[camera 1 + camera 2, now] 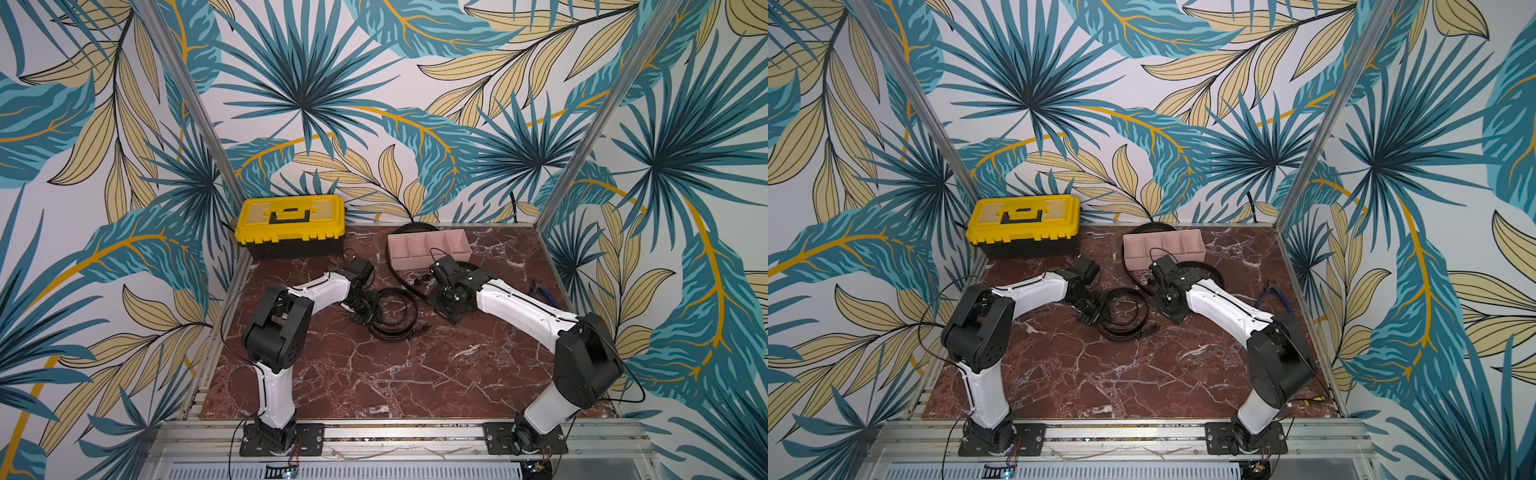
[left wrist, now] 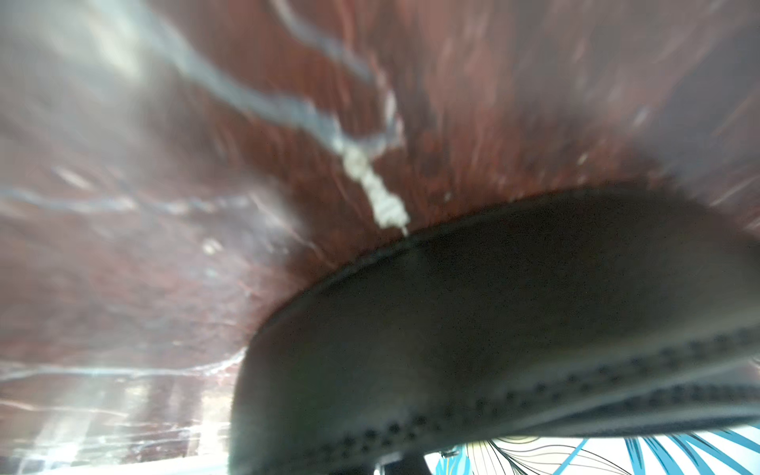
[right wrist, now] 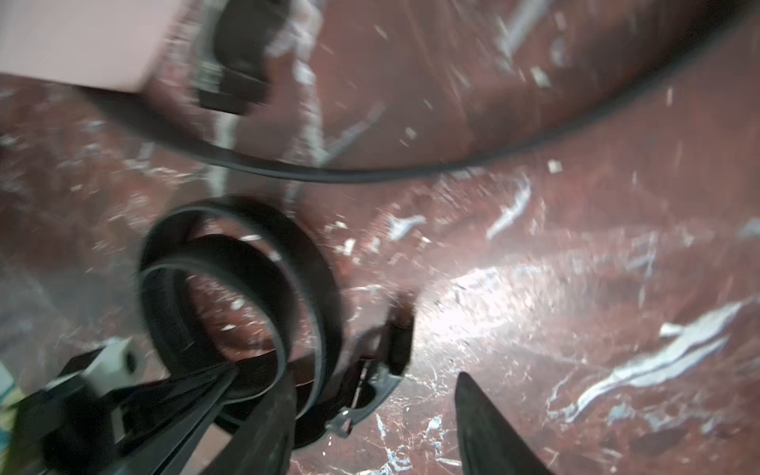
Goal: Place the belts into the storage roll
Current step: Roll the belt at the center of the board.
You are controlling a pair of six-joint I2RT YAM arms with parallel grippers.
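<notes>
Well, past the yellow toolbox at the back left, the left pincer is pinching the looped belt lying in the middle of the tabletop. The right pincer is hanging spread just beside it, while the other belt is curling around the pink storage tray, outside its compartments.

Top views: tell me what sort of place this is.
Probably a staged robot test cell, not a home: left arm and right arm bolted to an aluminium rail, leaf-print backdrop panels, and a marble-pattern tabletop holding a toolbox.
</notes>
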